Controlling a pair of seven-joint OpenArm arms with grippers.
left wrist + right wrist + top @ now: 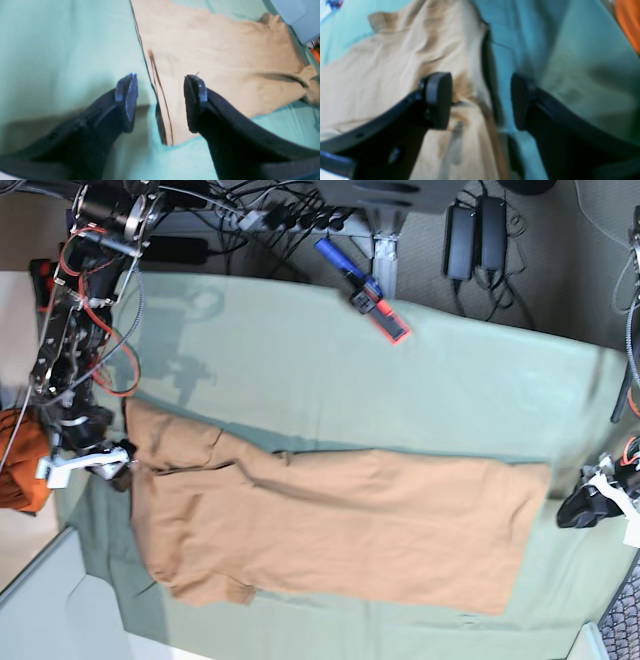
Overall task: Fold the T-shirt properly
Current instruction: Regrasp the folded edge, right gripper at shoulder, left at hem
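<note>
Robotics lab setting: counter (300,350) draped in pale green sheet (460,390), exposed arm wiring (95,290), power bricks (475,235) and cables on floor.

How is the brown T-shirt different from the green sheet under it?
The T-shirt is tan-orange; the green sheet is pale green. The T-shirt is smaller and lies on top, while the sheet spreads wider, showing all around it. The T-shirt has sleeves, hems and creases; the sheet is a plain, flatter cover. Both are soft cloth lying spread out, and neither is held by a gripper.
</note>
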